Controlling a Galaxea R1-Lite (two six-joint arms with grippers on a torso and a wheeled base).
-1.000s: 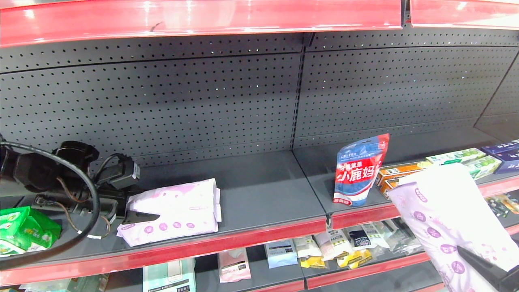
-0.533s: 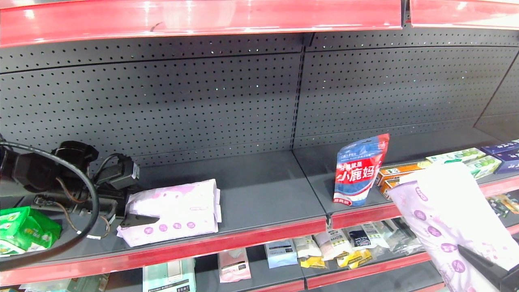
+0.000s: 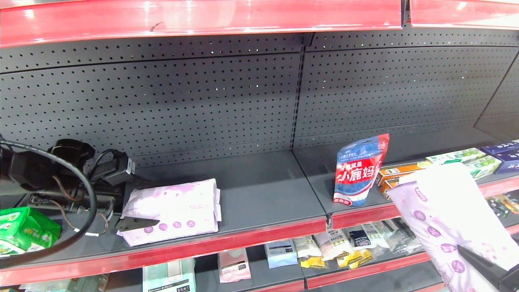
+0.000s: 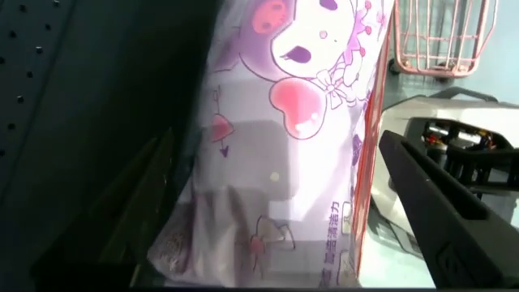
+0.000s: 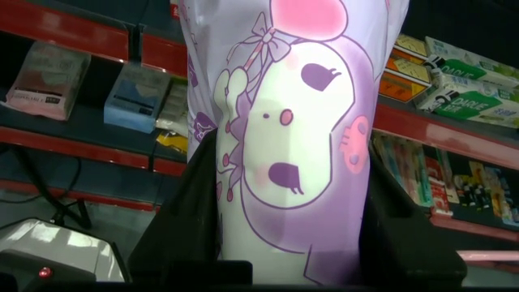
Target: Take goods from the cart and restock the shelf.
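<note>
Pale purple pack [image 3: 174, 211] printed with cartoon figures lies flat on the grey shelf [image 3: 263, 190], close to its red front lip and toward the left end. The left tool [image 4: 276, 154] straddles the pack's left end with its fingers spread; one dark finger [image 3: 136, 222] lies across the pack's front corner, and the left wrist view shows a gap between the pack and the other finger. A second purple pack [image 3: 446, 215] is held up at the lower right, in front of the shelf edge, pinched between the pressed sides of the right tool [image 5: 288, 195]. Between the two packs a red-and-blue pouch [image 3: 359, 170] stands upright on the shelf. Flat boxes [image 3: 405, 169] lie just beside the pouch, on its right. A green pack [image 3: 24, 231] sits at the far left.
</note>
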